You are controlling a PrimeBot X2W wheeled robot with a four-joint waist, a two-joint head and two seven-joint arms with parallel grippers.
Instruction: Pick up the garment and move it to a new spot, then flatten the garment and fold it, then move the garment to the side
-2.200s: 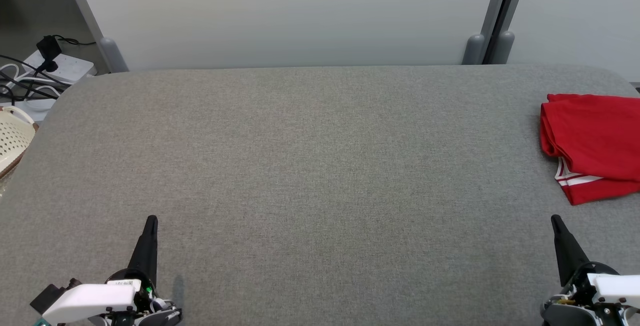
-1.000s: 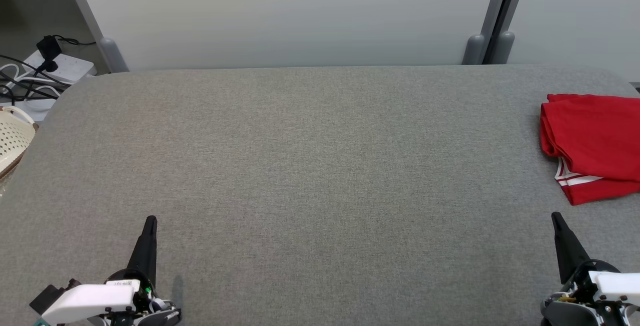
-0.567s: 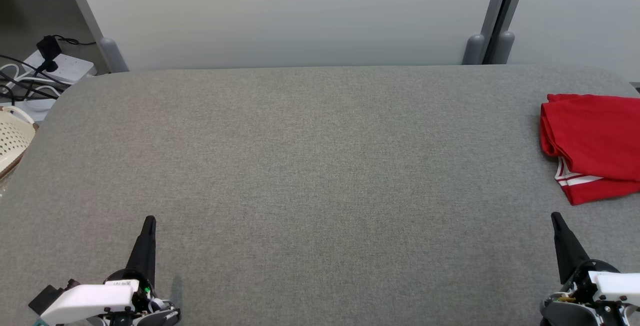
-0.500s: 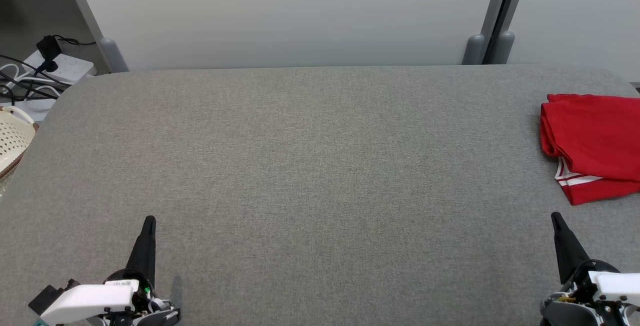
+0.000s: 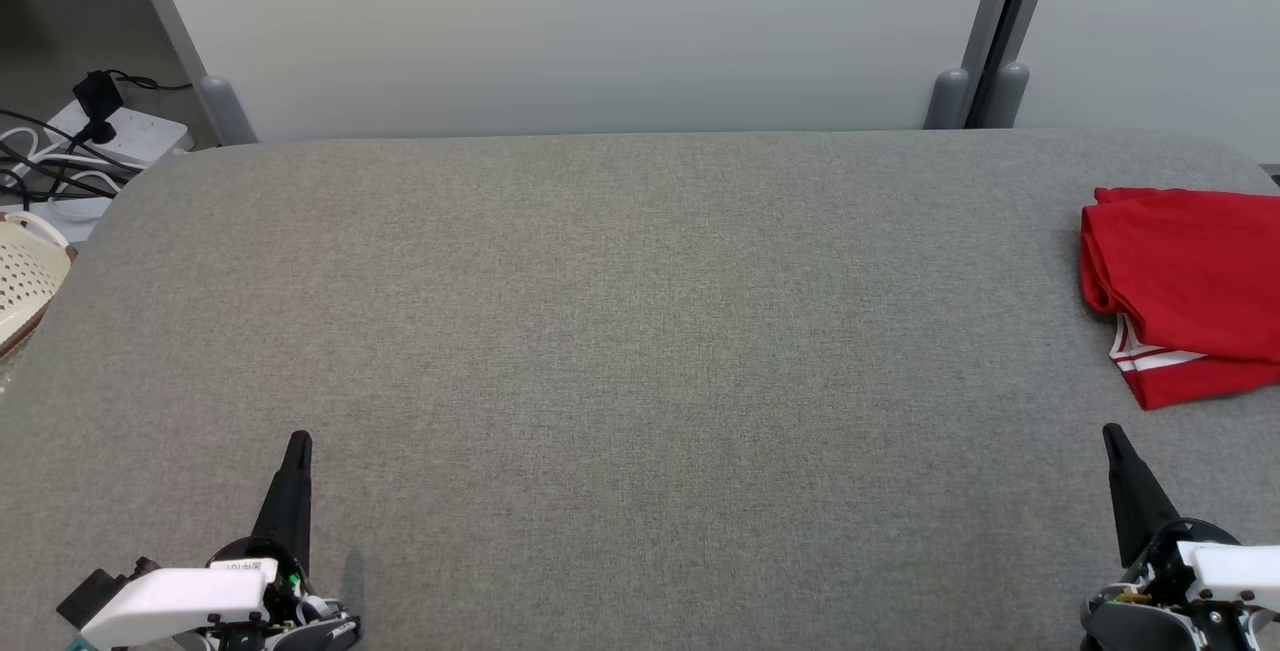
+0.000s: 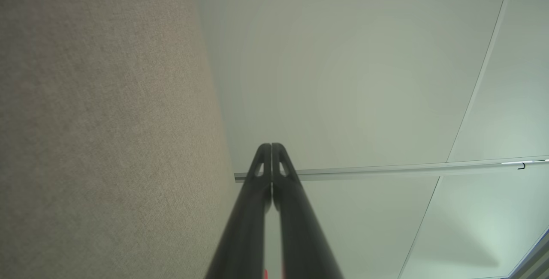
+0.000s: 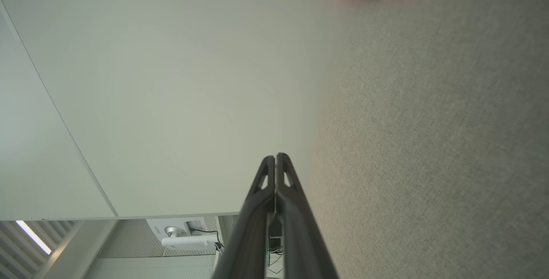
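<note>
Left gripper [image 5: 298, 445] jaws pressed together, nothing held, over near-left of grey table [image 5: 640, 311]; right gripper [image 5: 1112, 437] likewise closed, empty, near-right; red garment [image 5: 1190, 276] folded at table's right edge, just beyond right gripper, not touching; cream basket [image 5: 25, 281] off left edge

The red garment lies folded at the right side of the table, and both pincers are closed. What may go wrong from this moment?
1. The red garment lies at the right edge of the table, and the head view cuts it off, so part of it may hang over and slide down.
2. The right pincer, shut, rests close to the garment's near corner; a careless move may drag the striped hem and open the fold.
</note>
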